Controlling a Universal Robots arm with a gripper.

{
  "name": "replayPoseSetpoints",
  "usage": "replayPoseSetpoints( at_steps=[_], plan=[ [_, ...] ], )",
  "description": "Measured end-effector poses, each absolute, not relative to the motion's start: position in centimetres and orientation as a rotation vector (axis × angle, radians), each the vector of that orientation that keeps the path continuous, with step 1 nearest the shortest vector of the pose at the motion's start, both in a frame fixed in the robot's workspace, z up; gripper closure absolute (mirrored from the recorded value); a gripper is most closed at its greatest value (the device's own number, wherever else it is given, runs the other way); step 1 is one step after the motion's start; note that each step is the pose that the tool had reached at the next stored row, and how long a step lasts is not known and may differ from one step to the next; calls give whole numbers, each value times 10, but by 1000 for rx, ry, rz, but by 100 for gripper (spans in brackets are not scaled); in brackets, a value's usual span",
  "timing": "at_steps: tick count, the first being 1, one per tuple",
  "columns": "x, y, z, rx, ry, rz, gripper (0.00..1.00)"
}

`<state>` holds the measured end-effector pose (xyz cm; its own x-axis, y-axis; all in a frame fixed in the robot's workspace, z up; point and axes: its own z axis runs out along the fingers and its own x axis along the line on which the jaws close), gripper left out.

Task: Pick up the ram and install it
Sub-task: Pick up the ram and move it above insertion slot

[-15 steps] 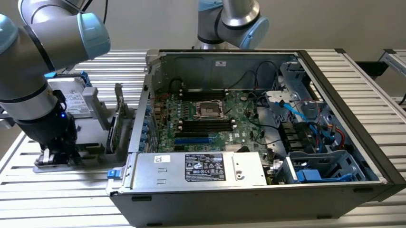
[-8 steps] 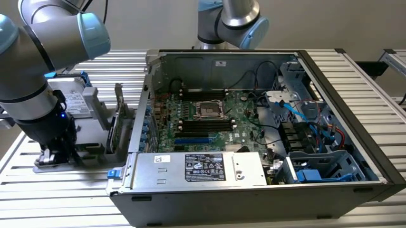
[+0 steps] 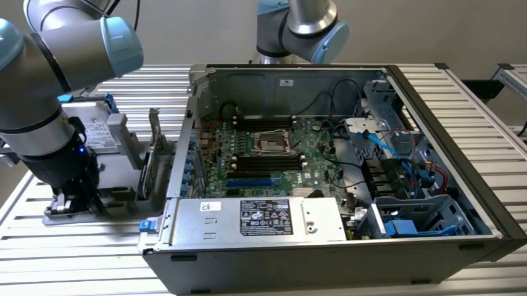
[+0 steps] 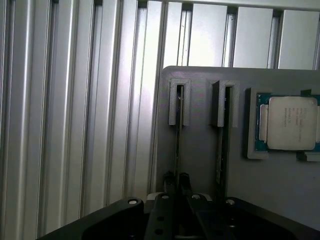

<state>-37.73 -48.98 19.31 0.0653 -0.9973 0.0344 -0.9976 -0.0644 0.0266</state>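
The ram (image 4: 178, 142) stands on edge in the left slot of a grey holder (image 4: 200, 150), seen as a thin dark line. A second stick (image 4: 220, 150) stands in the slot beside it. My gripper (image 4: 177, 182) is low over the holder, its two fingers (image 4: 169, 181) pressed against either side of the first stick's near end. In the exterior view my gripper (image 3: 73, 198) reaches down onto the holder (image 3: 115, 200) at the exterior view's left, outside the open computer case. The motherboard's black slots (image 3: 265, 161) lie inside the case.
A square silver processor chip (image 4: 292, 122) sits in a pocket of the holder beside the sticks. An upright card (image 3: 152, 157) stands between the holder and the case wall (image 3: 185, 142). The power supply (image 3: 255, 219) fills the case's near side. A second arm (image 3: 300, 28) stands behind the case.
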Motion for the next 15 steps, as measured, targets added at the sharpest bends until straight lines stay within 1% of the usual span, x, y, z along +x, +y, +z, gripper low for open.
replayPoseSetpoints(
  at_steps=[7, 15],
  plan=[
    [-377, -490, 195, 2261, -2119, 10, 86],
    [-377, -490, 212, 2265, -2122, 4, 86]
  ],
)
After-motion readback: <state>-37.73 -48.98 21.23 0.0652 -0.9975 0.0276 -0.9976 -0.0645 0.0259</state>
